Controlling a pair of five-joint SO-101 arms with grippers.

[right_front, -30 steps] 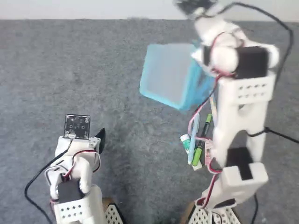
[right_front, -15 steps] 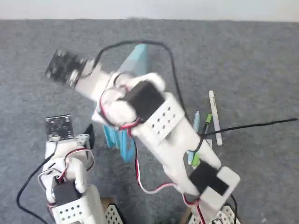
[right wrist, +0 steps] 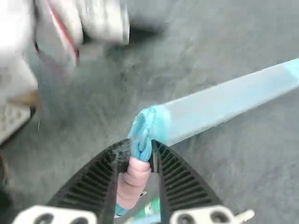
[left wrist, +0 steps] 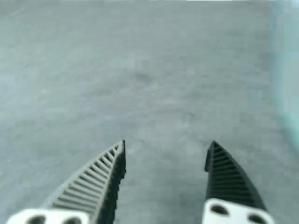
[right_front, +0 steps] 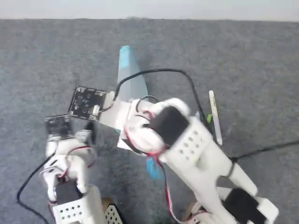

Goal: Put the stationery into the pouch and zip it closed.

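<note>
The pouch (right_front: 131, 77), a narrow pale blue strip in the high view, sits over the middle of the grey table (right_front: 42, 56), with the right arm (right_front: 187, 144) slung across its near end and a white pen (right_front: 215, 116) lying well apart. Left wrist view: the left gripper (left wrist: 163, 156) hangs over the table, jaws spread, holding nothing, the pouch's edge off to one side. Right wrist view: the right gripper (right wrist: 138, 148) is clamped on the pouch's bunched end, a pink item (right wrist: 133, 179) showing in the gap behind the jaw tips

I see grey carpet-like table cover (right_front: 42, 56) spread across work area, fuzzy, even texture. Pale wall strip (right_front: 93, 8) runs along far edge, meeting cover in straight line.
</note>
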